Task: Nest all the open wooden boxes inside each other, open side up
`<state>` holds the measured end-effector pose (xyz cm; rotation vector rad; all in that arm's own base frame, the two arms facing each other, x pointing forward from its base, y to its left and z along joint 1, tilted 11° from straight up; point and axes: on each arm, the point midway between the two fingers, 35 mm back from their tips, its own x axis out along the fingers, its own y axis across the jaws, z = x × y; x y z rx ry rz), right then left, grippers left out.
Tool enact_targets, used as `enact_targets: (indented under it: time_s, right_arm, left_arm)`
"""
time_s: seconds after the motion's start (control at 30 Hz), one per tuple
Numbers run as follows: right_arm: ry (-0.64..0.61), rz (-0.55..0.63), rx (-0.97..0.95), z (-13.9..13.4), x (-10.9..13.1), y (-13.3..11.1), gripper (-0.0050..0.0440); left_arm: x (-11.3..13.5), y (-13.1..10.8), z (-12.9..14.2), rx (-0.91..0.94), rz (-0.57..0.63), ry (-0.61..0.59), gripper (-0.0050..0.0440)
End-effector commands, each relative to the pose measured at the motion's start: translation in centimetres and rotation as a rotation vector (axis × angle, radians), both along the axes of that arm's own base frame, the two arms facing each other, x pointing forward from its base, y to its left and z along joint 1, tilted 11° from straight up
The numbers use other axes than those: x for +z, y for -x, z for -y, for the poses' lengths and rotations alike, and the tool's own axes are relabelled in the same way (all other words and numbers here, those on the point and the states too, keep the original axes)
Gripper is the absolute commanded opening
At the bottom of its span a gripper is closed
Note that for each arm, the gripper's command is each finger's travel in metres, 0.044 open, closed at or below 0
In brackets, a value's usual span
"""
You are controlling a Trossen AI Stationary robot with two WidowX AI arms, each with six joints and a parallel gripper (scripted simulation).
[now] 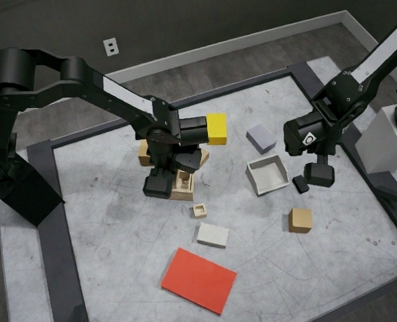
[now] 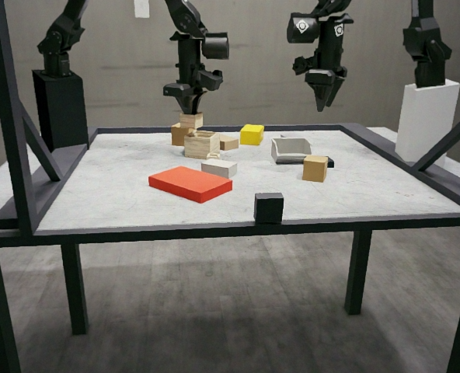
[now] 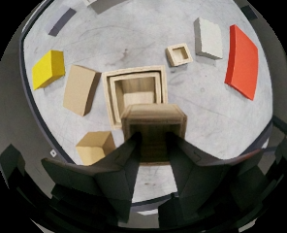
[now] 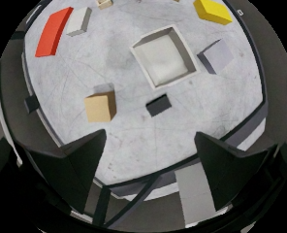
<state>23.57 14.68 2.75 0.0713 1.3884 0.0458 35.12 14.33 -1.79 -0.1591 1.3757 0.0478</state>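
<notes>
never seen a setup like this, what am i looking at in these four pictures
These are two robot arms with pinching grippers over a table. One picture looks down from above, one across from the table's edge, and each arm's wrist camera gives one.

The left gripper holds a small wooden box in the air. The right gripper is open.

On the table, a big wooden box has another inside, and the tiniest box sits apart. Around them lie plain blocks, a red slab and a whitish tray.
</notes>
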Motion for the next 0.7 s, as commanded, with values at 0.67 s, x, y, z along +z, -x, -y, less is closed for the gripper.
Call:
enact_targets:
  time_s: [0.67]
  right_arm:
    - [-0.001, 0.102, 0.039, -0.8, -0.6, -1.5, 0.04]
  left_arm:
    - [2.9, -2.3, -2.6, -0.017, 0.015, -0.013, 0.0183]
